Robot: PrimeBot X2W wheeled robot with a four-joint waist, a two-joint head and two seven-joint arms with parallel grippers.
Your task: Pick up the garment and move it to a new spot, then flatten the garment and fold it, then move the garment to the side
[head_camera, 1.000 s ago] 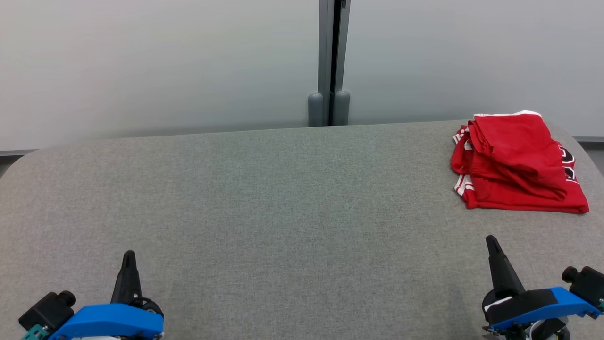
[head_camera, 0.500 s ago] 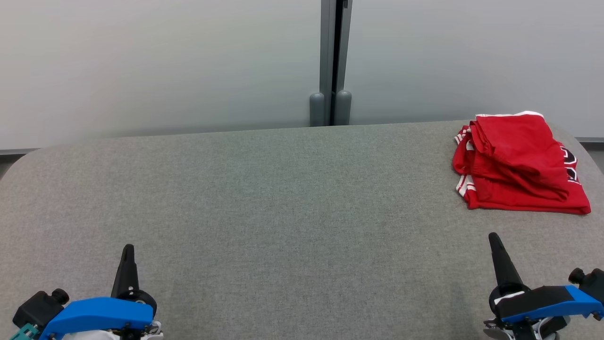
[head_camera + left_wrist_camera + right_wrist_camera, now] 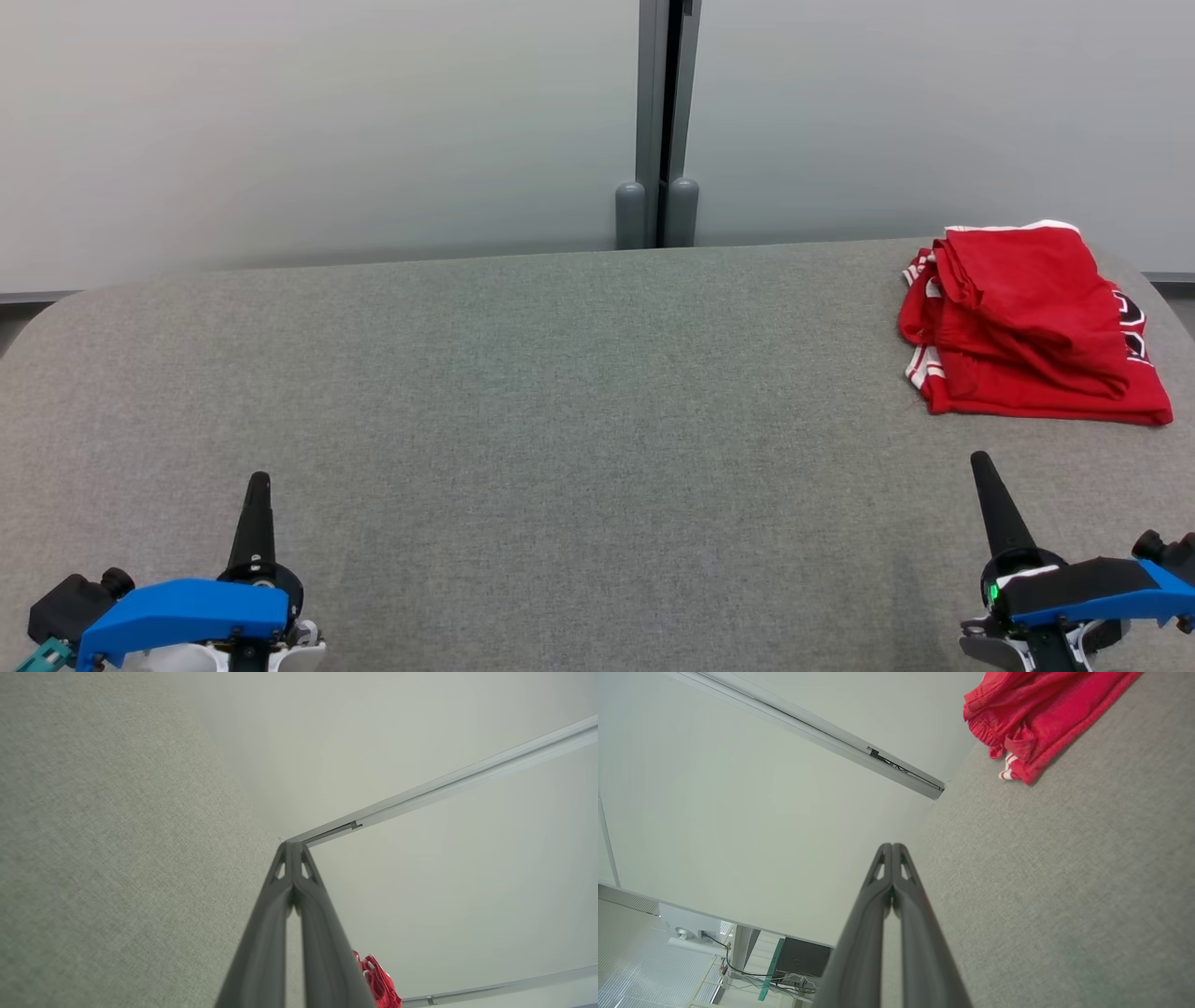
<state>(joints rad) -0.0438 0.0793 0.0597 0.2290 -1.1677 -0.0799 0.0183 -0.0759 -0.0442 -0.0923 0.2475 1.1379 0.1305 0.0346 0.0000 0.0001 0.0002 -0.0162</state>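
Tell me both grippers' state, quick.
Left gripper: shut, empty.
Right gripper: shut, empty; the red garment lies apart from it.

The left gripper (image 3: 258, 485) sits low at the left, jaws pressed together, tip pointing forward. The right gripper (image 3: 982, 467) mirrors it at the right, likewise closed.

Red garment (image 3: 1041, 714) is cut off at the right wrist view's top edge; its black lettering (image 3: 1130, 331), half-hidden in folds, is unreadable.

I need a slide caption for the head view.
Folded red garment at far right of grey fabric surface; left gripper and right gripper, fingers shut, near the front.
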